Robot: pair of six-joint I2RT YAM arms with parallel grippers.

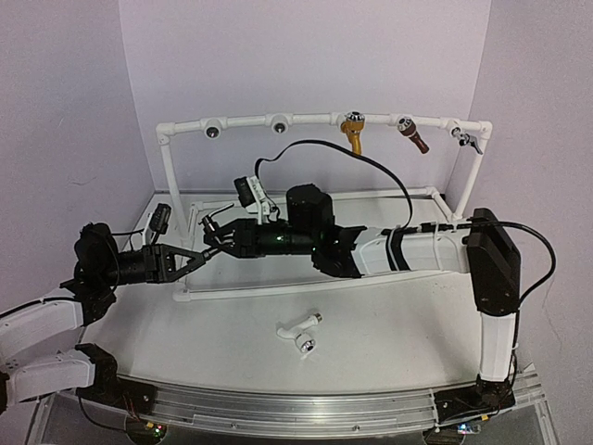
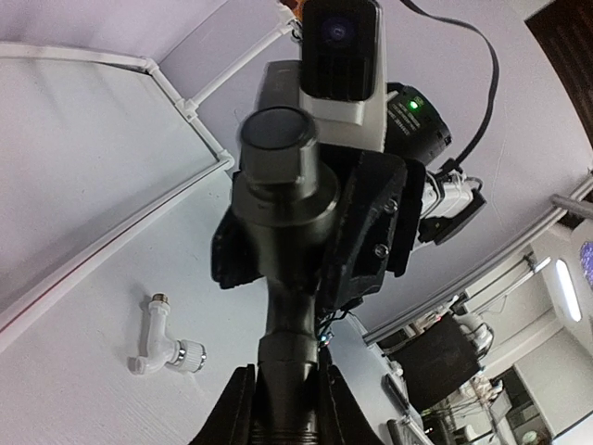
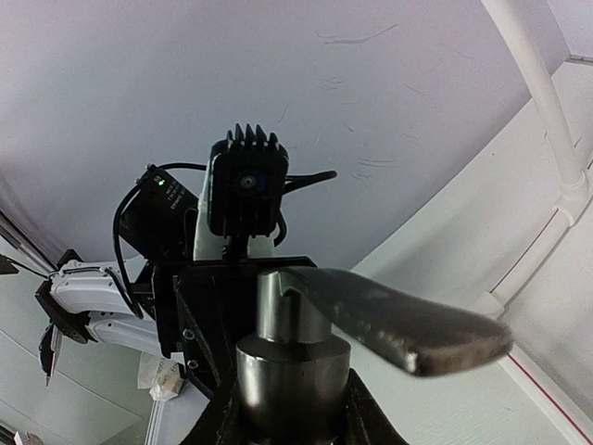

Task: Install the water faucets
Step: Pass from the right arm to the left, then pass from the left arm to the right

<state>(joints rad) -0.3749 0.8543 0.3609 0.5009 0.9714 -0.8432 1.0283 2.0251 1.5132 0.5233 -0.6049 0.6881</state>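
Note:
The black faucet (image 1: pixel 216 232) with a thin lever handle is held above the table between my two grippers, left of centre. My left gripper (image 1: pixel 204 254) is shut on one end of it; in the left wrist view its fingers press the dark body (image 2: pixel 283 278) at the gripper's tips (image 2: pixel 287 415). My right gripper (image 1: pixel 222 243) is shut on the other end; in the right wrist view the metal barrel (image 3: pixel 292 371) sits between the jaws (image 3: pixel 292 428) and the lever (image 3: pixel 398 326) sticks out to the right. The white faucet (image 1: pixel 299 331) lies loose on the table, also seen in the left wrist view (image 2: pixel 167 348).
A white pipe frame (image 1: pixel 278 120) stands at the back with two open sockets (image 1: pixel 212 131) on its left half. A gold tap (image 1: pixel 353 133), a brown tap (image 1: pixel 413 137) and a small grey tap (image 1: pixel 471 139) hang on its right half. A low pipe rail (image 1: pixel 278 287) lies on the table.

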